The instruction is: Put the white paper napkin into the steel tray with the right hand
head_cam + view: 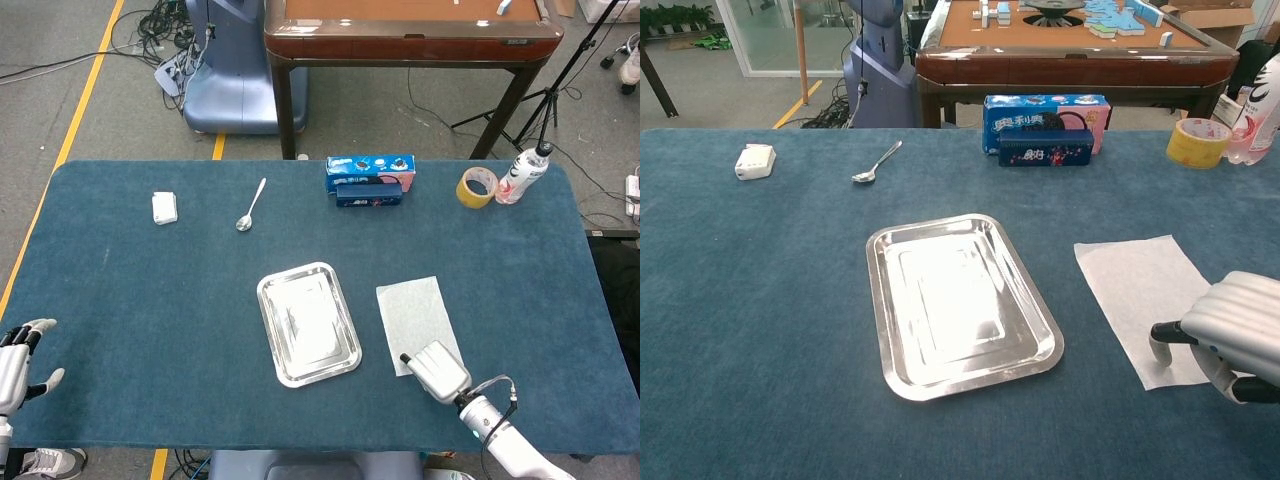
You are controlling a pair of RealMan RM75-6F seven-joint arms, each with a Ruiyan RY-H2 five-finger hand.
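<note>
The white paper napkin [414, 316] [1137, 283] lies flat on the blue table cloth, just right of the steel tray [264, 296] [876, 300], which has nothing in it. My right hand [436, 370] [1232, 334] is palm down over the napkin's near edge and hides its near right corner. Its index finger sticks out to the left with the tip down by the napkin's near left corner; the other fingers lie side by side. No fold or lift shows in the napkin. My left hand [18, 364] hangs at the table's near left edge, fingers apart, holding nothing.
At the far side of the table are a blue snack box [369, 180] [1048, 128], a roll of yellow tape [477, 187] [1197, 142] and a bottle [522, 174]. A spoon [250, 205] [876, 162] and a small white object [164, 207] [755, 161] lie far left.
</note>
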